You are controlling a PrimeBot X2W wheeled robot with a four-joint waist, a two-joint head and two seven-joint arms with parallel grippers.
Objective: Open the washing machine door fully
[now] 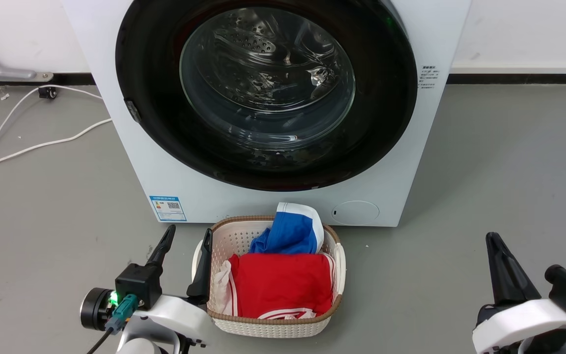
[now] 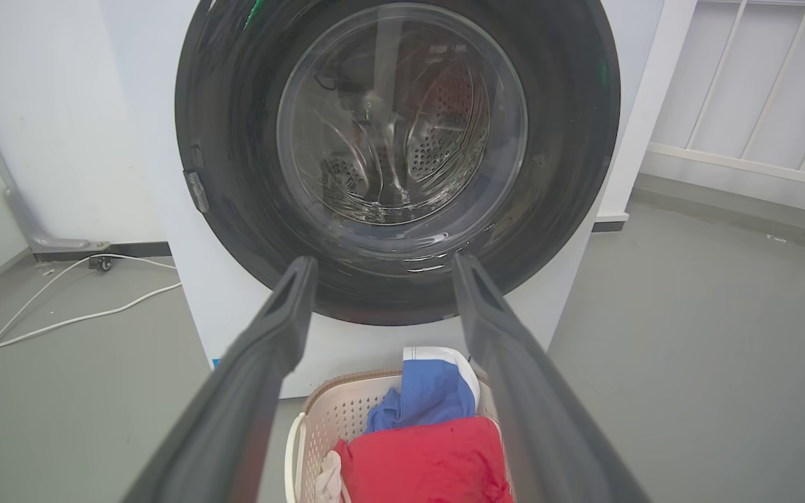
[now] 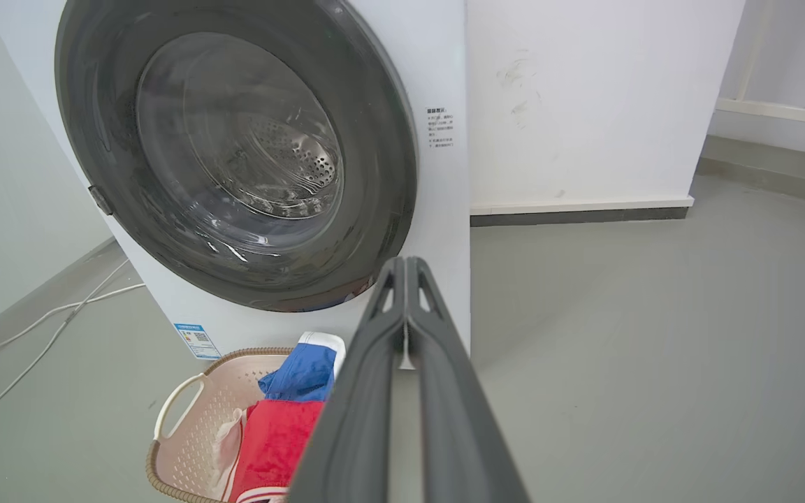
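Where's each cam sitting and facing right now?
Head view: on the head, facing forward-down at the washing machine door and basket; left gripper and right gripper at bottom corners.
Left wrist view: left wrist, facing the door squarely; open fingers.
Right wrist view: right wrist, door seen obliquely; shut fingers.
All share door and basket.

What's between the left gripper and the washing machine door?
Head view: bare floor, then the machine's white front panel. The laundry basket stands beside the left gripper, below the washing machine door.

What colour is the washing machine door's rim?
Glossy black round washing machine door; head view best.
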